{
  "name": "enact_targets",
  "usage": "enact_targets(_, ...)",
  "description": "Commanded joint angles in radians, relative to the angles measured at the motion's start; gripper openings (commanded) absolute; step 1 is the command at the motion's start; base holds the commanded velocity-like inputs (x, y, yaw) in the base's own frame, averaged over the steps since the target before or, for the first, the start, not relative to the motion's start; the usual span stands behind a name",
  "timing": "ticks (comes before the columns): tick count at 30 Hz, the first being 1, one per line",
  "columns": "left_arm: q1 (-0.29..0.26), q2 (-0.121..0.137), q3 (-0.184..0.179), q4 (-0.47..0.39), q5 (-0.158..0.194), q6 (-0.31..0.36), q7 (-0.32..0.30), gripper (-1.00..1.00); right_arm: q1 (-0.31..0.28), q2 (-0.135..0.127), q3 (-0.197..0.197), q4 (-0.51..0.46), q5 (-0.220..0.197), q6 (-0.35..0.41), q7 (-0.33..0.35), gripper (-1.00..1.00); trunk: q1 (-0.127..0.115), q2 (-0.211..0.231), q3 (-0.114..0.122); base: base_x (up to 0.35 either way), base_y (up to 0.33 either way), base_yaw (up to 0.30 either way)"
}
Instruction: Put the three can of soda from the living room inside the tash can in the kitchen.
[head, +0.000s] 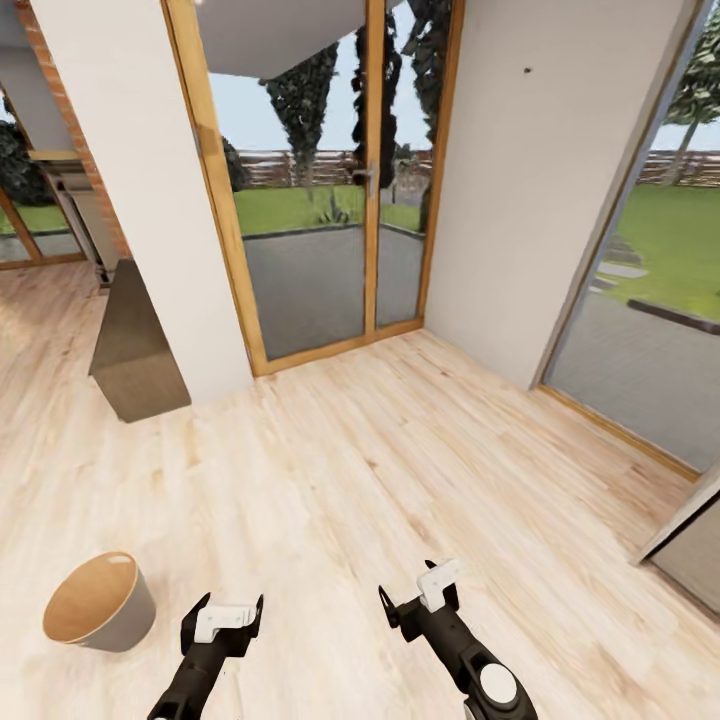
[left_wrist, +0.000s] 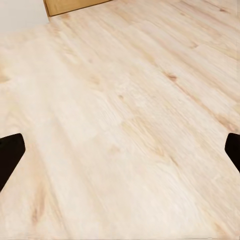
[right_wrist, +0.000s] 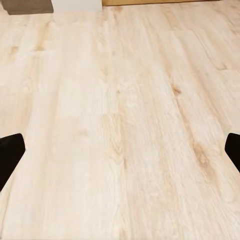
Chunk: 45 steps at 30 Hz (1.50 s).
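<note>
The trash can, a small round tapered bin with a tan inside, stands on the light wood floor just left of my left gripper. It looks empty. My right gripper hangs low over bare planks to the right. In the left wrist view the left gripper is open, its dark fingertips far apart over the floor. The right gripper is open in the same way, with nothing between its fingers. The soda cans are out of view.
Wood-framed glass doors face me, with a white wall pillar on their left. A low grey-brown cabinet stands at the pillar's foot, near a brick column. A large glass pane and a grey panel close the right side.
</note>
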Motion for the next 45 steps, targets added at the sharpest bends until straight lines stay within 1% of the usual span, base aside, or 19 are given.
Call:
enact_targets(1, 0.000, 0.000, 0.000, 0.000, 0.000, 0.000, 0.000, 1.00, 0.000, 0.000, 0.000, 0.000, 0.000, 0.000, 0.000, 1.00, 0.000, 0.000, 0.000, -0.131, 0.248, 0.233)
enact_targets(8, 0.000, 0.000, 0.000, 0.000, 0.000, 0.000, 0.000, 1.00, 0.000, 0.001, 0.000, 0.005, 0.000, 0.000, 0.000, 1.00, 0.000, 0.000, -0.003, -0.133, 0.251, 0.233)
enact_targets(12, 0.000, 0.000, 0.000, 0.000, 0.000, 0.000, 0.000, 1.00, 0.000, 0.008, 0.000, 0.008, 0.001, 0.000, 0.000, 1.00, 0.000, 0.000, -0.005, -0.105, 0.249, 0.233)
enact_targets(29, 0.000, 0.000, 0.000, -0.001, 0.000, 0.000, 0.000, 1.00, 0.000, 0.011, 0.004, 0.019, 0.003, 0.000, 0.000, 1.00, 0.000, 0.000, -0.006, -0.003, 0.184, 0.234)
enact_targets(41, 0.000, 0.000, 0.000, -0.007, 0.000, 0.000, 0.000, 1.00, 0.000, 0.012, 0.005, 0.032, 0.004, -0.002, 0.000, 1.00, 0.000, 0.000, -0.006, 0.228, 0.010, 0.234)
enact_targets(45, 0.001, 0.000, 0.000, -0.007, 0.000, 0.000, 0.000, 1.00, 0.000, 0.015, 0.006, 0.033, 0.021, -0.003, 0.000, 1.00, 0.000, 0.000, -0.006, 0.265, 0.000, 0.234)
